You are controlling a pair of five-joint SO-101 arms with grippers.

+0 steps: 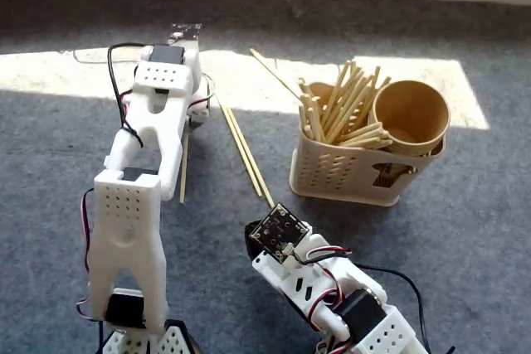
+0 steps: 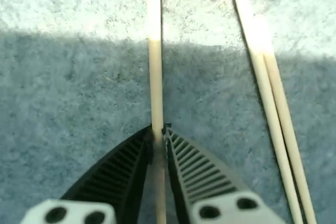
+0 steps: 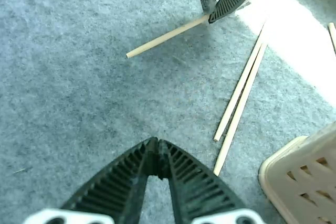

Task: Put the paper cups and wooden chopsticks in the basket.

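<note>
My left gripper is shut on a single wooden chopstick that lies along the grey carpet. In the right wrist view the left gripper pinches that chopstick partway along. Two more chopsticks lie side by side between the left arm and the basket. The cream basket holds several chopsticks and a paper cup. My right gripper is shut with nothing in it, low over the carpet near the front of the basket.
One loose chopstick lies in the sunlit strip behind the basket. The left arm stretches over the held chopstick. The right arm's wrist sits just in front of the pair's near ends. Bare carpet lies to the right of the basket.
</note>
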